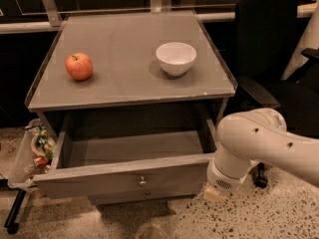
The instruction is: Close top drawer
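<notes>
The top drawer (124, 176) of the grey cabinet is pulled far out and looks empty inside. Its flat front has a small round metal knob (142, 181) at the centre. My white arm comes in from the right. My gripper (214, 194) hangs low at the right end of the drawer front, just beside its corner. Only its beige tip shows under the wrist. A second drawer front with its own knob (147, 195) shows just below the open drawer.
A red apple (79, 66) and a white bowl (176, 58) stand on the cabinet top (124, 83). A bag of rubbish (35, 151) hangs at the cabinet's left. A black office chair (269, 49) stands close on the right. The floor is speckled.
</notes>
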Available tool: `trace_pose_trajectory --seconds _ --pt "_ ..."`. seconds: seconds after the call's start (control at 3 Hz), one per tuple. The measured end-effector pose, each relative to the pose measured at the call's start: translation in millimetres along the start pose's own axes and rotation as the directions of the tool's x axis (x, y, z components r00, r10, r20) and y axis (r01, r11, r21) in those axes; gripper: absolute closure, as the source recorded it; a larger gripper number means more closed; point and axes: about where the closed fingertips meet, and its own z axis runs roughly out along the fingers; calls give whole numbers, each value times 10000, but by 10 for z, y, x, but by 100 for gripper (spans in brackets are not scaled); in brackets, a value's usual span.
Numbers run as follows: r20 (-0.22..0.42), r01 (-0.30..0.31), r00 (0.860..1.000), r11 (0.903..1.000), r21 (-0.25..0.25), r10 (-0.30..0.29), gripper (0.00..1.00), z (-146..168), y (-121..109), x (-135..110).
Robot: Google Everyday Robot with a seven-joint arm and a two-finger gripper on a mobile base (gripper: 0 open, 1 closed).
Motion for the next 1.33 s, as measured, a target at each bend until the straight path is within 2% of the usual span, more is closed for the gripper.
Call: trace_pose_trajectory --seconds 0.33,1.33 --pt "38 -35 10000 9997 253 34 100 -21 -169 -115" --pt "-323 121 9994 9975 690 -99 100 6 -506 -399"
